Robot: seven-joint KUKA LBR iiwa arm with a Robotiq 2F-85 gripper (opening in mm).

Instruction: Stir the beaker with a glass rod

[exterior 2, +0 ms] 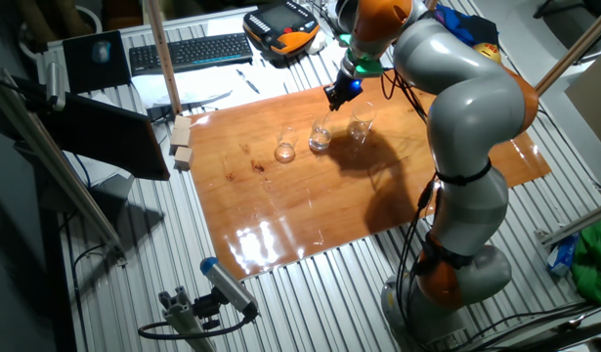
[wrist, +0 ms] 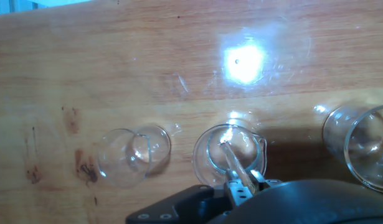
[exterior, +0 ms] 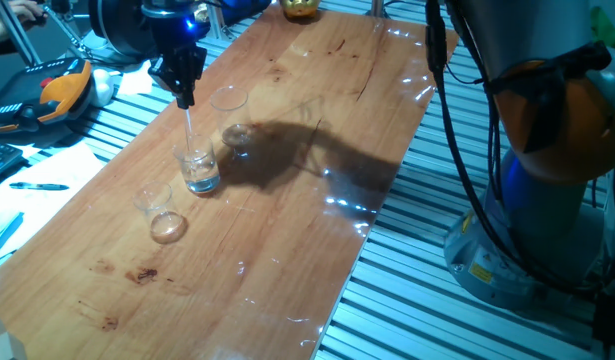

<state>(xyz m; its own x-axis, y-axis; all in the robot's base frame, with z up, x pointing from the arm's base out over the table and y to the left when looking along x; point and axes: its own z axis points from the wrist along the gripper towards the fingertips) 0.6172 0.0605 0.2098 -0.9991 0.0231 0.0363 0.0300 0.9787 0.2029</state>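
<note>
The beaker point(exterior: 199, 170) stands on the wooden table, the middle one of three clear glasses. My gripper point(exterior: 184, 96) hangs right above it, shut on the glass rod point(exterior: 190, 130). The rod points down, with its lower end inside the beaker. In the hand view the rod point(wrist: 231, 160) runs from my fingertips point(wrist: 240, 185) down to the beaker's bright base point(wrist: 228, 154). In the other fixed view the gripper point(exterior 2: 340, 93) is above the same beaker point(exterior 2: 320, 136); the rod is too thin to make out there.
A taller, wider beaker point(exterior: 230, 112) stands just behind the middle one, and a smaller beaker point(exterior: 159, 210) just in front. Both also show in the hand view point(wrist: 360, 144) point(wrist: 132, 155). Tools and clutter lie off the table's left edge point(exterior: 57, 90). My arm's base point(exterior: 547, 150) is at the right.
</note>
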